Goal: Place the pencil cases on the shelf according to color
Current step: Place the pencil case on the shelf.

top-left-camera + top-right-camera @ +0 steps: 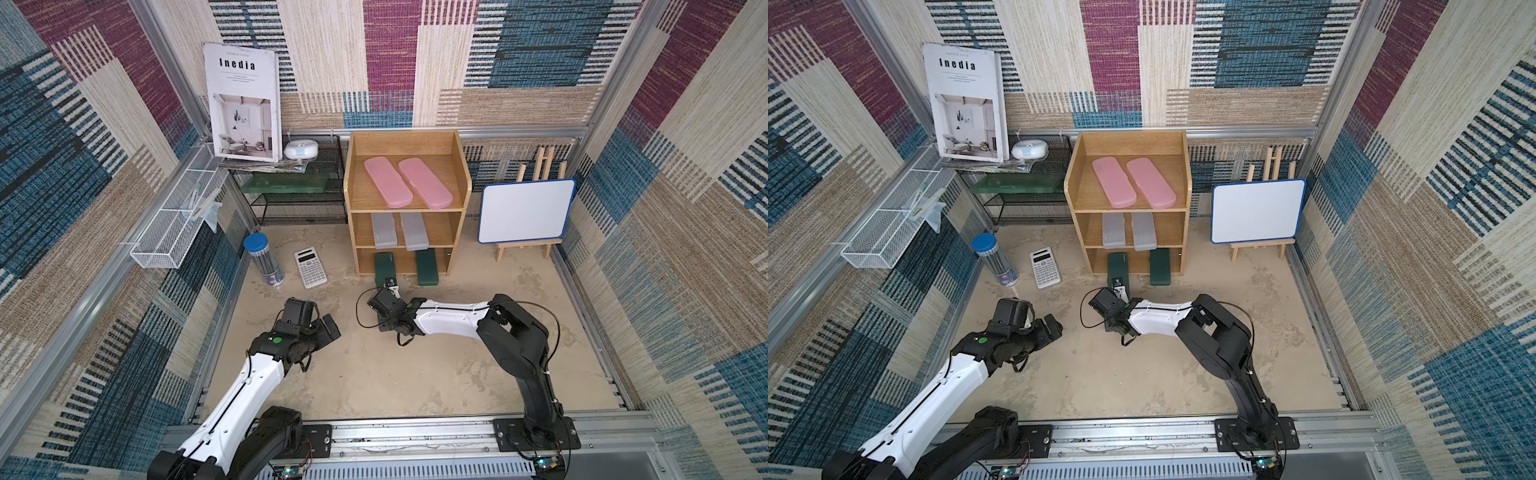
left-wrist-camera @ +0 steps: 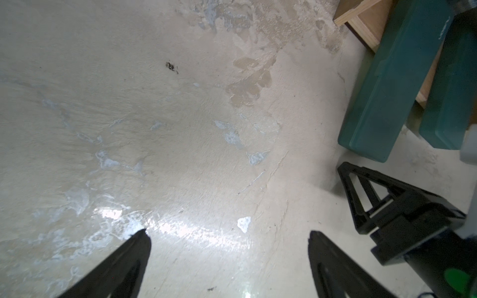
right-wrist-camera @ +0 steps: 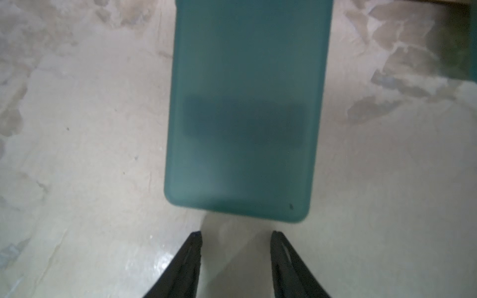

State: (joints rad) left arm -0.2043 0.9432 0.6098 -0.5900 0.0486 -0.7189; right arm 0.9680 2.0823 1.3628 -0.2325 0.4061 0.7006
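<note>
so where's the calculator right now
In both top views the calculator lies flat on the table, between the blue-lidded pencil tube and the foot of the wooden shelf, ahead of the left gripper.

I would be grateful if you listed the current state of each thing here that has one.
pink pencil cases: closed, flat on the shelf top tier.
grey pencil cases: closed, middle tier, ends overhanging.
green pencil cases: closed, bottom tier, ends sticking out.
left hand: open, empty.
right hand: narrowly open, empty, just short of a green case.
whiteboard: blank, upright.
</note>
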